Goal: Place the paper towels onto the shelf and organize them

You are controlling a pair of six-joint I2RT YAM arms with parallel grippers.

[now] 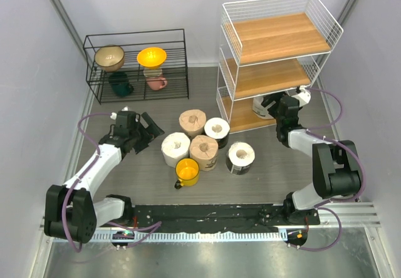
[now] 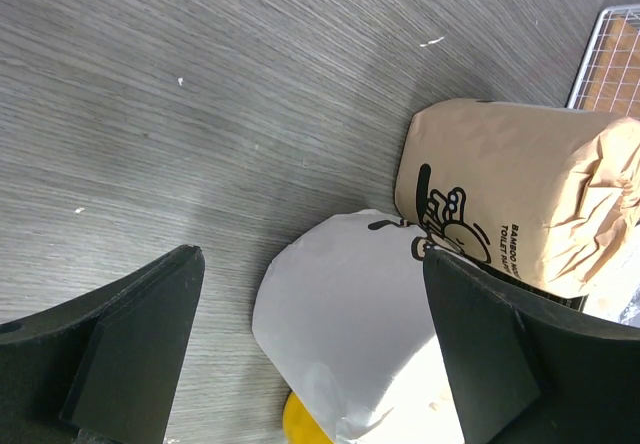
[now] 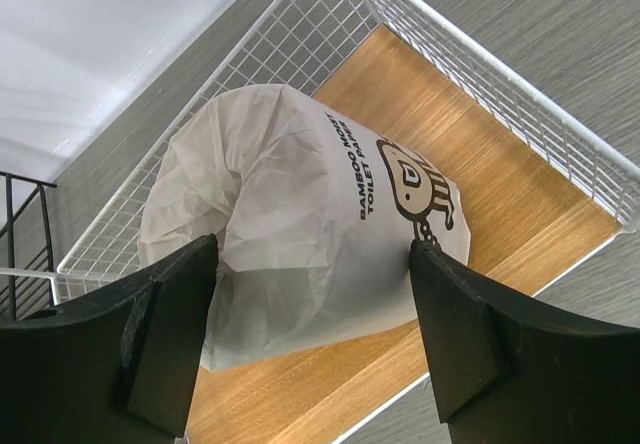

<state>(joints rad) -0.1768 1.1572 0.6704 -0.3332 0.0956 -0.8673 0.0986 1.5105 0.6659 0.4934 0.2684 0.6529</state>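
On the lowest board [image 3: 500, 194] of the shelf [image 1: 276, 37], the right pincer [image 3: 312, 251] is open at a white paper towel roll [image 3: 300, 184]; the left pincer [image 2: 310, 256] stands wide apart over the worktop [image 2: 200, 84].

You have the shelf [image 1: 282, 37], a white wire frame with three wooden boards, standing upright; the right pincer [image 3: 312, 256] reaches into its lowest tier. On that lowest board rests one printed white roll [image 3: 300, 194], wrapper crumpled, just beyond that pincer's open fingers. Another five rolls [image 1: 204, 149] stand core-up in a tight cluster between both pincers. Of these, a printed white roll [image 2: 340, 344] is just ahead of the wide-open left pincer [image 2: 312, 264], with a cartoon-printed tan roll [image 2: 510, 194] just beyond.
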